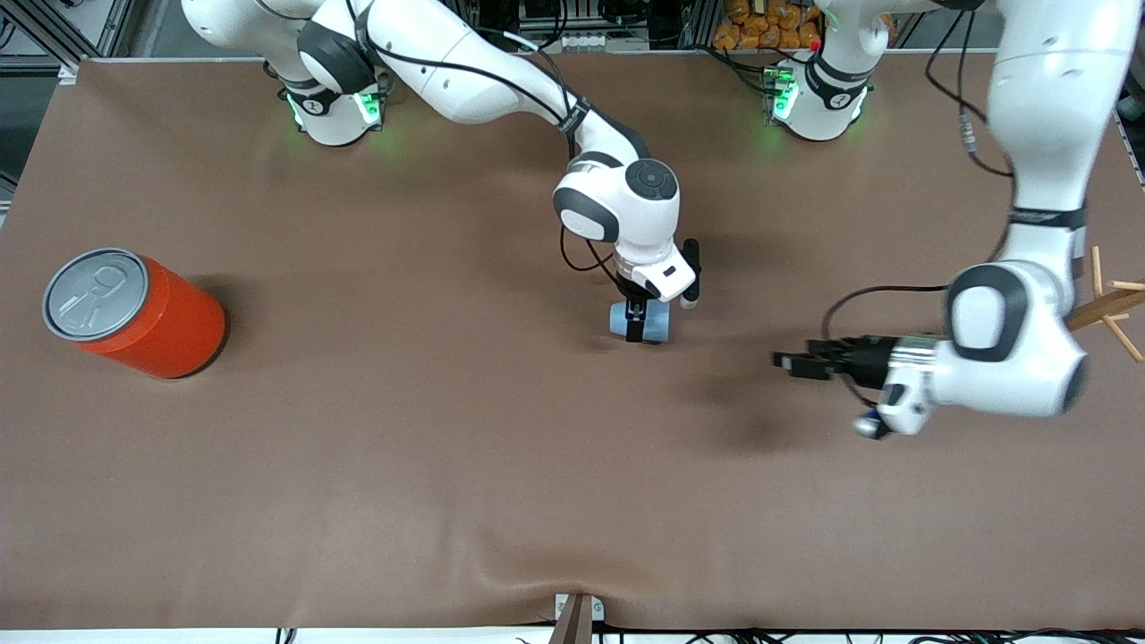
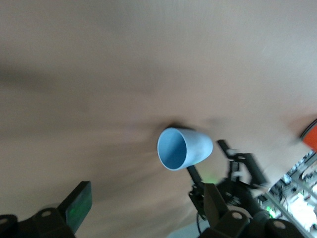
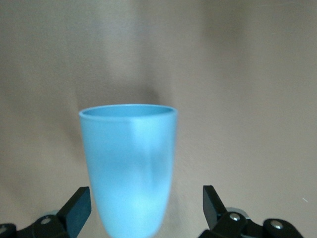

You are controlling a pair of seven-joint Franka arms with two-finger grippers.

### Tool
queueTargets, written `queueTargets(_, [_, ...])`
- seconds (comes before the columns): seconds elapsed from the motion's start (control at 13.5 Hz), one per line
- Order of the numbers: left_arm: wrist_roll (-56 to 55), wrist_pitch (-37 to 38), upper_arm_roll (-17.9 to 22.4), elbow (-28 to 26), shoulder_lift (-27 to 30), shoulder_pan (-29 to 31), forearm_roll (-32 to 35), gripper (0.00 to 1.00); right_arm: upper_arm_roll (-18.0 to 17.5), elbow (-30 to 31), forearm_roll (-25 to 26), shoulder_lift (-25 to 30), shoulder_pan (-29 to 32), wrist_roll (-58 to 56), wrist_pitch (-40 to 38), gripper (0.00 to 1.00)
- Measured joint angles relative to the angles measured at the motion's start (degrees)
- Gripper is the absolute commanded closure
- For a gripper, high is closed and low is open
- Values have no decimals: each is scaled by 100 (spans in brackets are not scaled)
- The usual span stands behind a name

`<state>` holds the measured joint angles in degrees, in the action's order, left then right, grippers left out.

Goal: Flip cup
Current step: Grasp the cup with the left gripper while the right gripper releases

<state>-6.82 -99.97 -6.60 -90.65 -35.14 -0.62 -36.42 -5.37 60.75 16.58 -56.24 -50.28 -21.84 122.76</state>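
Front view shows the small light-blue tapered plastic cup (image 1: 646,320) lying on its side on the brown table cover (image 1: 447,465) near the middle, at about three o'clock from the large orange cylindrical can (image 1: 134,313). The right gripper (image 1: 636,324) sits around it with fingers spread and released, pads clear of the cup wall in the right wrist view. The left gripper (image 1: 787,362) is moving, open and empty, over bare cover on its own side. Judging by this, the flip looks unfinished: the cup needs standing up.
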Motion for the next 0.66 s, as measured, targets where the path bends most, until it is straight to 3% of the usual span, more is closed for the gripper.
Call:
queueTargets(0.3, [-4, -174, -8, -32, -358, -437, -613, 0, -6, -25, -537, 506, 226, -99, -618, 0])
queueTargets(0.52, [-198, -451, -15, -41, -513, -828, -677, 0, 1, -36, -1145, 811, 771, -366, -777, 0])
queueTargets(0.66, [-390, -638, -20, -54, -637, -1077, -678, 0, 15, -48, -1582, 1074, 1294, -478, -1296, 0])
